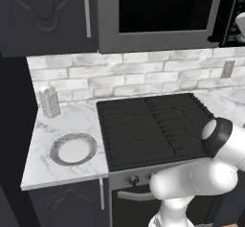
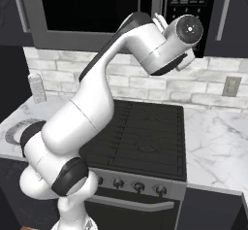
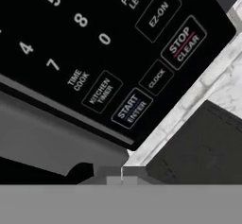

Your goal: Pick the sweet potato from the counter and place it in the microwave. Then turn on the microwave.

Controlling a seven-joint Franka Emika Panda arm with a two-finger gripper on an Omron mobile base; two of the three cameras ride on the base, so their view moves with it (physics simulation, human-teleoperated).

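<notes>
Close before the microwave (image 2: 97,15), at its black button panel (image 3: 108,53), I hold my claw (image 3: 122,173) with both fingertips pressed together and nothing between them. Seen from my hand, the closed tips stand just under the panel's lower edge, beneath the START ENTER button (image 3: 132,108); the CLOCK button (image 3: 156,78) and the STOP CLEAR button (image 3: 185,42) lie beside it along the same row. Whether my tips touch the panel, I cannot tell. The door of the microwave is shut and its dark glass (image 1: 162,5) hides the inside, so I cannot tell where the sweet potato is. Below the microwave lies the black stovetop (image 1: 153,125). Left of the stovetop, the counter (image 1: 48,168) carries a round plate (image 1: 73,149) and a small metal grater (image 1: 49,101) near the brick wall (image 1: 143,75).
</notes>
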